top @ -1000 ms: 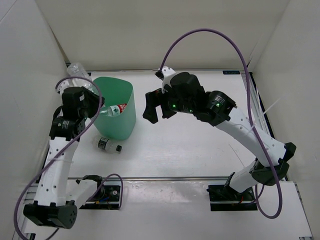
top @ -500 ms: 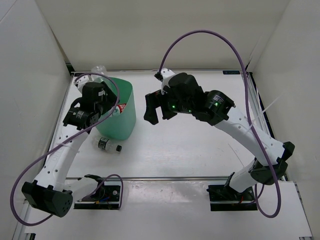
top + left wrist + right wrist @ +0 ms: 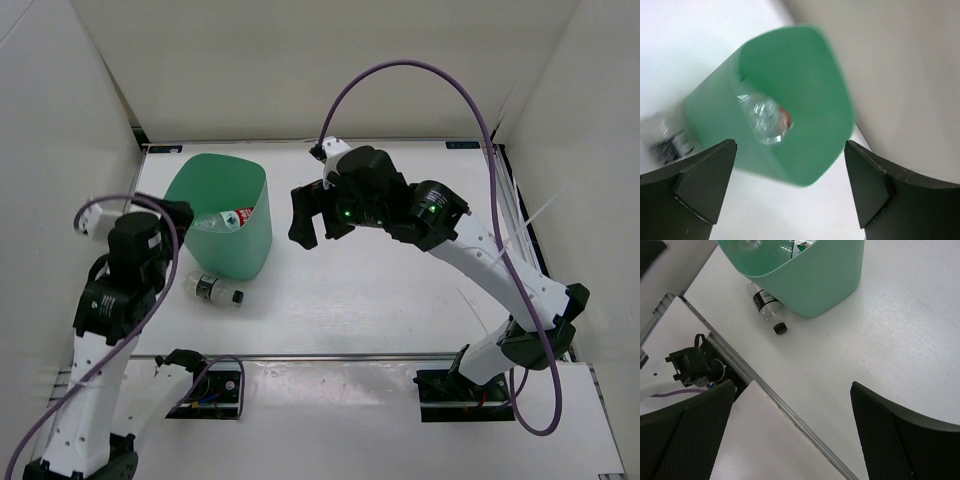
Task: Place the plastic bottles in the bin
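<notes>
The mint-green bin (image 3: pixel 252 236) stands at the table's left. Inside it lie clear plastic bottles (image 3: pixel 222 221), one with a red label; the left wrist view shows a crumpled clear one (image 3: pixel 765 119) down in the bin (image 3: pixel 805 80). Another bottle (image 3: pixel 214 290) with a dark label and dark cap lies on the table against the bin's near side, also seen in the right wrist view (image 3: pixel 766 304). My left gripper (image 3: pixel 178 213) hangs open and empty just left of the bin. To the right of the bin my right gripper (image 3: pixel 312 218) hovers, open and empty.
White walls enclose the table on the left, back and right. A metal rail (image 3: pixel 790 412) runs along the near edge, with a cable mount (image 3: pixel 692 365) beside it. A purple cable (image 3: pixel 420 75) loops above the right arm.
My left gripper opened and let go of the clear bottle it carried to the bin's far-left rim. The left arm then swung back toward the near left. The right arm stayed still.
</notes>
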Controlling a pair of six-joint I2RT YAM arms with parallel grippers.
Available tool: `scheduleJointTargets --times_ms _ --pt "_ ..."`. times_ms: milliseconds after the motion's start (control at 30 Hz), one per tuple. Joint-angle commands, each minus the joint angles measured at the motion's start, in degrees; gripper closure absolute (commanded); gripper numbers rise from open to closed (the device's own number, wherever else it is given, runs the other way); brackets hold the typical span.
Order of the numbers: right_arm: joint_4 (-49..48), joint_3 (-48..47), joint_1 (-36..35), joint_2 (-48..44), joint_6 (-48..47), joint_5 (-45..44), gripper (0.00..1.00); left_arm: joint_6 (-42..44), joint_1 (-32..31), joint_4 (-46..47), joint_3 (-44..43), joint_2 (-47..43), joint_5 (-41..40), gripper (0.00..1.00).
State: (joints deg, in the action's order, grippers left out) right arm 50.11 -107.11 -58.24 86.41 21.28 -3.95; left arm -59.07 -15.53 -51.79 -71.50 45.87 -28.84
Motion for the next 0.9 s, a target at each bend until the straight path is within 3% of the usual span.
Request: scheduleJointTargets --times_ms 0,33,133,300,500,867 --pt "0.08 -0.38 -0.21 -0.54 0.17 -0.54 0.00 -17.53 0.50 -13.49 7.94 -4.88 -0.77 0.00" --pt "0.08 0.23 -0.21 -0.54 0.17 -1.06 0.00 -23.31 0.50 -14.56 10.14 -6.82 -0.78 0.00" --pt "0.08 0.23 -0.21 -0.54 0.17 -1.06 0.00 -26.44 0.50 -11.06 20.15 -15.09 -2.09 0.00" --pt "0.08 0.85 -0.21 -0.54 -0.36 -0.54 0.00 -31.89 0.50 -6.49 35.17 -19.93 1.93 0.00" --pt "1.83 0.85 -0.21 -0.54 -1.50 -0.54 0.00 -26.36 0.50 9.14 46.70 -19.16 4.41 0.00" --pt "4.39 1.38 -0.21 -2.12 -3.08 -2.11 0.00 -25.48 2.52 25.94 58.76 -11.96 7.12 0.00"
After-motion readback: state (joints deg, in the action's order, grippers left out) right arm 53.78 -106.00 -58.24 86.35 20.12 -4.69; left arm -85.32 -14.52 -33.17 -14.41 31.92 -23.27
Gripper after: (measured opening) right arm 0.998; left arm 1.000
